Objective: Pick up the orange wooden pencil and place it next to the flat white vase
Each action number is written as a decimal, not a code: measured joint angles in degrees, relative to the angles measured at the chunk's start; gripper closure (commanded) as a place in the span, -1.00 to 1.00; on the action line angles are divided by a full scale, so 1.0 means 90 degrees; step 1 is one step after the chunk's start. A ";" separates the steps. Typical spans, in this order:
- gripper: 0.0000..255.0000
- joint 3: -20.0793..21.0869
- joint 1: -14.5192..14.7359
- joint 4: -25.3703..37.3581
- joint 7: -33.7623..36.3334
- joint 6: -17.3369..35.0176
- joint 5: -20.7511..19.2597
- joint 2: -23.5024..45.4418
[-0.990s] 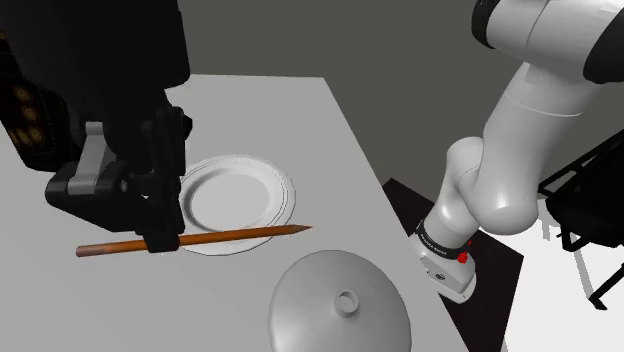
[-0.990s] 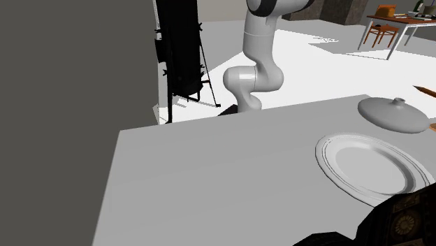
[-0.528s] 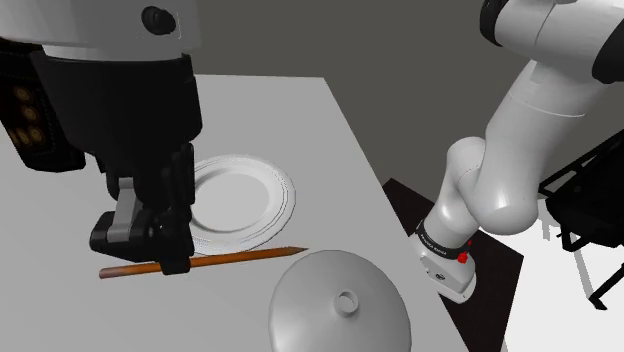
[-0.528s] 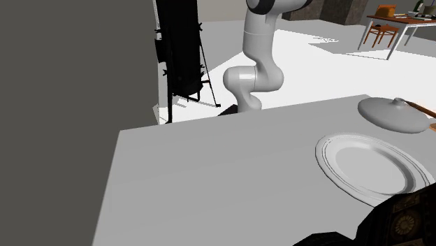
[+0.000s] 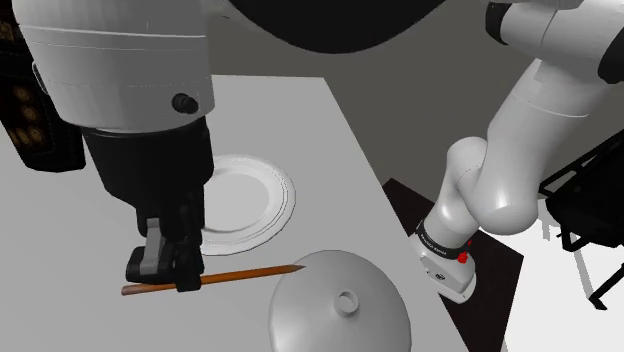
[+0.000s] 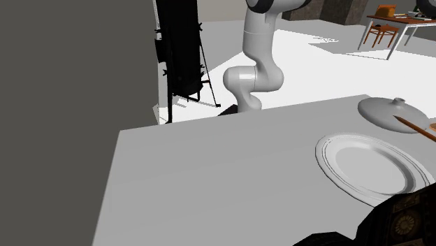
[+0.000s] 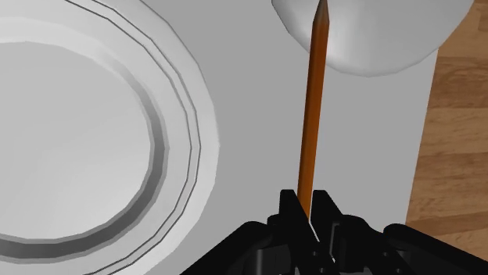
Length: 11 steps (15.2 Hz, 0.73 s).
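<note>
White plate point(image 5: 250, 195) on grey table point(image 5: 285, 110), dark box point(image 5: 30, 125) nearby

Downward pincer point(image 5: 175, 281) tight on pencil point(image 5: 245, 274)

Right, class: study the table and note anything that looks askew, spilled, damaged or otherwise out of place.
Nothing stands out. The orange pencil is clamped in the black gripper, its tip at the edge of the flat white domed vase. The round white plate lies flat beside them; nothing spilled.
</note>
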 measured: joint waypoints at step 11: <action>1.00 0.0005 0.0009 -0.0525 -0.0100 0.0549 0.0018 0.0012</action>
